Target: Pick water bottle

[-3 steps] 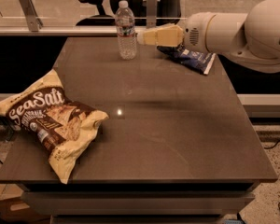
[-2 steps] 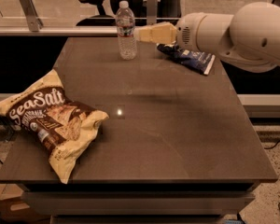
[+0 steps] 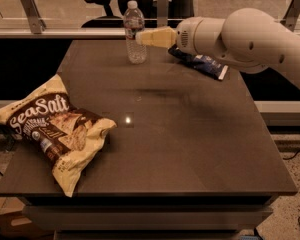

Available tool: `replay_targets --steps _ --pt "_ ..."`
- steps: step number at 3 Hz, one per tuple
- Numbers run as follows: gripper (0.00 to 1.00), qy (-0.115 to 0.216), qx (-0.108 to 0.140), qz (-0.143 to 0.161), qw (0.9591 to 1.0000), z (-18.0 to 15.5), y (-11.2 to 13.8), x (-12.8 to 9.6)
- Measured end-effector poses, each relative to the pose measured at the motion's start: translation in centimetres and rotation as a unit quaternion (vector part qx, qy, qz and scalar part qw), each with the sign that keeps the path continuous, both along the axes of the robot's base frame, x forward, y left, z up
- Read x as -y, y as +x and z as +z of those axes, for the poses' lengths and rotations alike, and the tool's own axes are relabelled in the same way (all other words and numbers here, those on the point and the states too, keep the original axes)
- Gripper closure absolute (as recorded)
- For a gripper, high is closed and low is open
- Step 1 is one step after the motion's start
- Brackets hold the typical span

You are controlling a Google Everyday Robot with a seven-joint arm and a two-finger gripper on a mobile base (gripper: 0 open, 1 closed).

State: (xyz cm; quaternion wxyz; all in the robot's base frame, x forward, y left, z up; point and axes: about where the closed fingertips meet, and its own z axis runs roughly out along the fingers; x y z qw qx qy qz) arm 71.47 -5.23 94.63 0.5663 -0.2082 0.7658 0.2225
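The water bottle (image 3: pixel 135 51) stands upright near the far edge of the dark table (image 3: pixel 190 134), a little left of its middle, white cap on top. It is in the same spot as a second ago and has neither tipped nor shifted.

What has changed is the gripper (image 3: pixel 140 35). A second ago its cream tip was clearly to the right of the bottle with a gap between them, and shortly after it was closer but still short of it. Now the tip has travelled left and overlaps the bottle's upper body, just under the shoulder, so that it lies across the clear plastic in this view. It points horizontally to the left, level with the label band. Whether the gripper is spread around the bottle or already closed on it cannot be told from this angle, and the bottle still rests on the table.

The white arm (image 3: pixel 250 39) has followed the move, reaching in from the right edge with its rounded wrist housing now further left over the table's far right part. Under the wrist lies a flat blue snack bag (image 3: pixel 210 66), partly hidden, where it was before.

At the near left, well apart from the bottle, the large Sea Salt chip bag (image 3: pixel 55 129) lies crumpled and hangs over the table's left edge, unchanged. A black office chair (image 3: pixel 102 4) shows behind the table
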Motion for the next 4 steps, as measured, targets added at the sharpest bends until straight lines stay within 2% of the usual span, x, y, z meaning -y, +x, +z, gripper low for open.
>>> replay_targets --steps 1,2,4 --pt "0.00 0.001 0.008 0.007 0.9999 -1.6 1.7 -0.9" --pt "0.00 0.004 0.029 0.017 0.9994 -2.6 3.4 -1.5" --pt "0.00 -0.001 0.068 0.059 0.9960 -2.7 7.0 -3.6"
